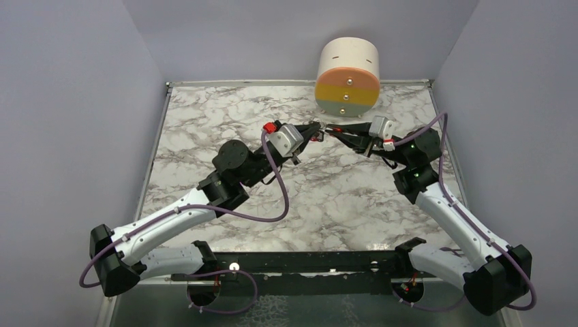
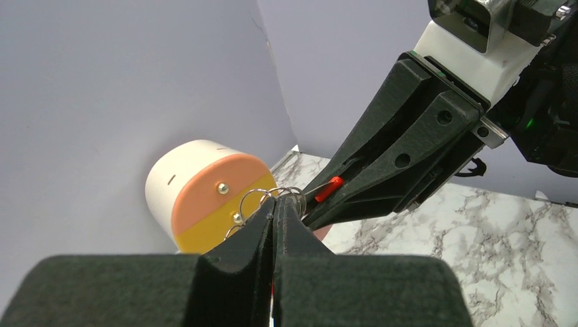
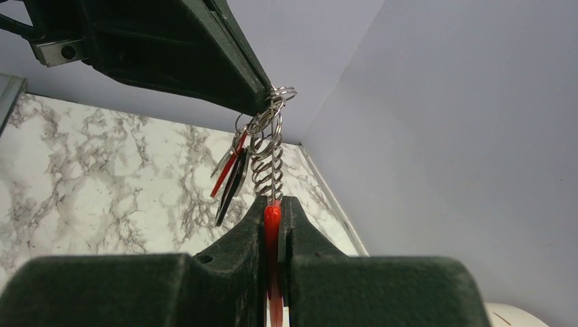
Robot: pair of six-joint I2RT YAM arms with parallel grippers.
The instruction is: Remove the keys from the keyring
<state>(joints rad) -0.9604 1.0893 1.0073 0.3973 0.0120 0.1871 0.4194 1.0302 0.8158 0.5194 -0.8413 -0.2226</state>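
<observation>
**Keyring held taut between both grippers, keys dangling**

The keys (image 3: 230, 178), thin flat blades, hang from the wire ring of the keyring (image 3: 269, 170), held aloft over the far middle of the marble table (image 1: 204, 122). Its silver chain runs left-right. The left gripper (image 2: 276, 204), nearest the keys, pinches the ring. The right gripper (image 3: 272, 204) clamps the red clip (image 3: 272, 228).
</observation>
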